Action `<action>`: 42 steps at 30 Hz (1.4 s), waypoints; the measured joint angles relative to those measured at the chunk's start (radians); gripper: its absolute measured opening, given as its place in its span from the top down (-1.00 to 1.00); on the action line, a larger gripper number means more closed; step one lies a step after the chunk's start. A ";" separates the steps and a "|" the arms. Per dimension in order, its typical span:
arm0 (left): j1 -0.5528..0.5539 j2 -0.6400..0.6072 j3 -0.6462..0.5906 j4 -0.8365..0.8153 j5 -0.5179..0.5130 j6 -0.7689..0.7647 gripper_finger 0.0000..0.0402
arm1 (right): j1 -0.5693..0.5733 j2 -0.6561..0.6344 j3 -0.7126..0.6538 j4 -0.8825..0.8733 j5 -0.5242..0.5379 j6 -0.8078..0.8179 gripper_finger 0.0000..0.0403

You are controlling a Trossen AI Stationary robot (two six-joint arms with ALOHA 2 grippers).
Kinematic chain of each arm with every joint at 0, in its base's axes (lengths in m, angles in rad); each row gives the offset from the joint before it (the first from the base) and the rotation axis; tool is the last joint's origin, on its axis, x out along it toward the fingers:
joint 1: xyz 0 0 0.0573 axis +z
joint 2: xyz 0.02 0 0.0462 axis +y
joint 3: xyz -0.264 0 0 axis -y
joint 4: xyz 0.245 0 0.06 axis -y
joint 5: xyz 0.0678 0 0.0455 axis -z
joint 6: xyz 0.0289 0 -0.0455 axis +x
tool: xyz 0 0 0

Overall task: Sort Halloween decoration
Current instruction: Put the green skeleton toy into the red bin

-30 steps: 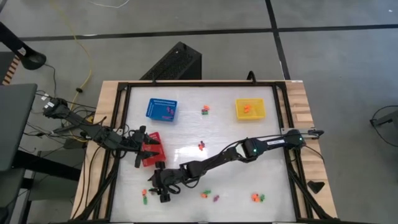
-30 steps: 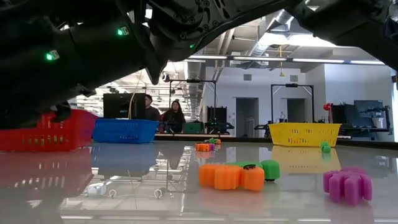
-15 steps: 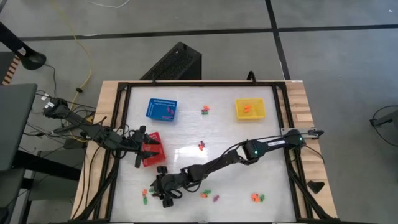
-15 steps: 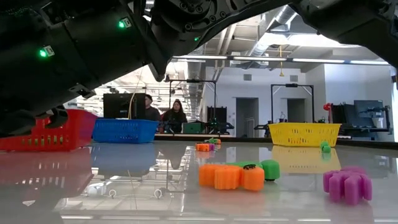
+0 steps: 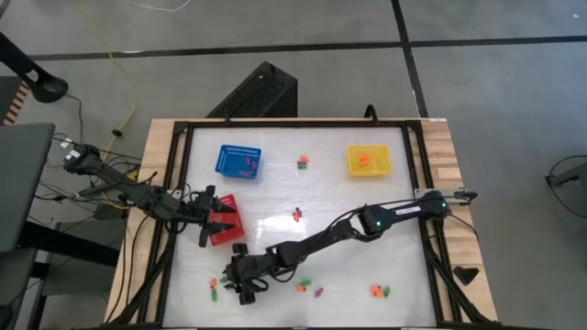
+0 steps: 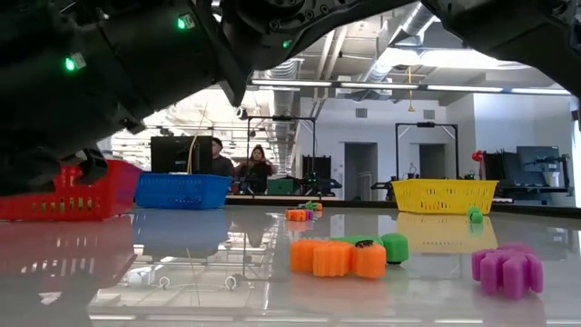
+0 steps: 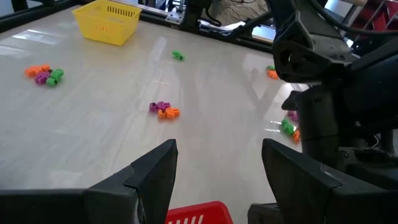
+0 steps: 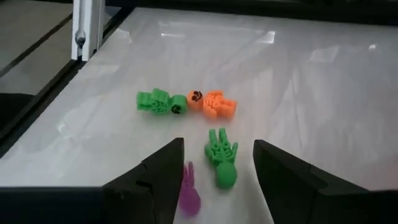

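Small orange, green and purple trinkets lie scattered on the white table. One cluster (image 5: 213, 289) lies near the near-left corner. In the right wrist view it shows as a green skeleton (image 8: 221, 157), a purple piece (image 8: 189, 194), a green figure (image 8: 158, 102) and an orange figure (image 8: 214, 104). My right gripper (image 5: 240, 280) hovers open just beside this cluster, and the green skeleton lies ahead of the gap between its fingers (image 8: 217, 186), untouched. My left gripper (image 5: 215, 223) waits open over the red basket (image 5: 227, 220), whose rim (image 7: 193, 213) shows below its fingers.
A blue basket (image 5: 238, 160) and a yellow basket (image 5: 369, 160) stand near the far edge. More trinkets lie mid-table (image 5: 296, 215), near the far edge (image 5: 303, 162) and along the near edge (image 5: 379, 291). A black frame rims the table. People sit in the room beyond (image 6: 236, 168).
My right gripper has crept a little toward the table's near edge, closer to the trinket cluster by the near-left corner. The trinkets and baskets lie where they were.
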 joint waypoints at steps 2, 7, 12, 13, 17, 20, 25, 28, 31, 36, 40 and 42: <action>0.000 0.000 0.000 0.000 0.000 0.000 -0.13 | -0.005 -0.005 0.007 0.004 -0.002 0.009 -0.11; 0.000 0.000 0.000 -0.001 0.000 0.000 -0.13 | -0.004 -0.008 0.007 0.006 0.000 0.010 -0.11; 0.000 0.000 0.000 0.000 0.000 0.000 -0.13 | -0.002 -0.008 0.007 0.004 0.003 -0.005 -0.11; 0.000 0.000 0.000 0.000 0.000 0.000 -0.13 | -0.003 -0.008 0.007 0.004 0.002 -0.005 -0.11; 0.000 0.000 0.000 0.000 0.000 0.000 -0.13 | -0.004 -0.007 0.006 0.007 0.007 -0.006 -0.11; 0.000 0.000 0.000 0.000 -0.001 0.000 -0.13 | -0.003 -0.007 -0.017 0.033 0.013 -0.005 -0.11; 0.000 0.000 0.000 0.000 -0.021 0.000 -0.13 | 0.003 -0.005 -0.060 0.081 0.023 0.010 -0.11; 0.000 0.000 0.000 0.000 -0.023 0.001 -0.13 | 0.004 0.006 -0.060 0.074 0.039 0.037 -0.11; 0.000 0.000 0.000 0.000 -0.024 0.001 -0.13 | 0.003 0.008 -0.059 0.051 0.043 0.048 -0.09; 0.000 0.000 0.000 0.000 -0.024 0.002 -0.13 | -0.001 0.006 -0.057 -0.014 0.041 0.050 0.06; 0.000 0.000 0.000 -0.001 -0.024 0.003 -0.13 | -0.003 0.006 -0.057 -0.017 0.028 0.026 0.26; 0.000 0.000 0.000 -0.001 -0.024 0.003 -0.13 | -0.002 0.006 -0.057 -0.019 0.027 0.022 0.37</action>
